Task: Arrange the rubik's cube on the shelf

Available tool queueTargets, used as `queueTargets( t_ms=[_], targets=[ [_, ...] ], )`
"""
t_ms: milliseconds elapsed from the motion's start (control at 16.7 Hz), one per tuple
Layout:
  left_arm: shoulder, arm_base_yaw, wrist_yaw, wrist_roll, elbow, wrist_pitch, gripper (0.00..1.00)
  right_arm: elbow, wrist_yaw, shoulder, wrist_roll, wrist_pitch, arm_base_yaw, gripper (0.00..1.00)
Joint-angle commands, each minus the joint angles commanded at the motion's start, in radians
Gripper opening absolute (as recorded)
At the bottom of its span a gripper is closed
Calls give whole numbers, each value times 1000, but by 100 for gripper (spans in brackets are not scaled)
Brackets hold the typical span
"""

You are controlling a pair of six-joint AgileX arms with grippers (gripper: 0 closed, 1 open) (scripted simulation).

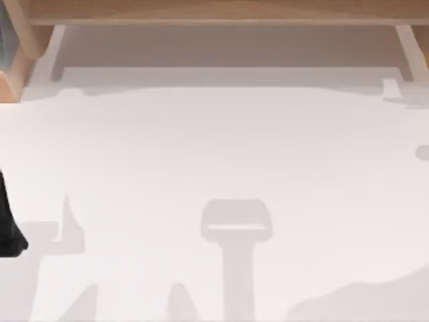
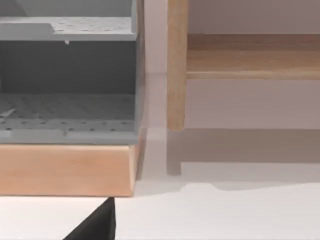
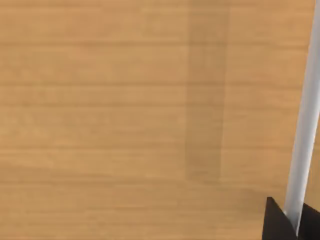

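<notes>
Left arm [image 1: 8, 228] sits at the bench's [image 1: 214, 168] left edge. Left end effector [image 2: 97, 225] faces a grey rack [image 2: 67, 75] beside the shelf's wooden support; released or clenched, cannot tell.

Shelf [image 1: 214, 10] lies along the far edge, long axis left to right.

Right end effector [image 3: 277, 222] is close over the board, by a pale upright [image 3: 302, 125]; grip state, cannot tell.

Rubik's cube: whereabouts and facing cannot be told. Judgement: set it flat, faces square to the board's edge, clear of the uprights.
</notes>
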Motion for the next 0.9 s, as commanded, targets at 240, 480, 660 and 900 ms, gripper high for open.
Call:
queueTargets(
  t_ms=[240, 480, 660, 900],
  targets=[
    [0, 0, 0, 0, 0, 0, 100, -39, -16, -30, 0, 31, -19, 0],
    [0, 0, 0, 0, 0, 0, 100, -52, -20, -35, -2, 40, -19, 0],
    [0, 0, 0, 0, 0, 0, 100, -146, -53, -71, -3, 93, -51, 0],
    [0, 0, 0, 0, 0, 0, 100, -272, -99, -124, 1, 168, -96, 0]
  ],
)
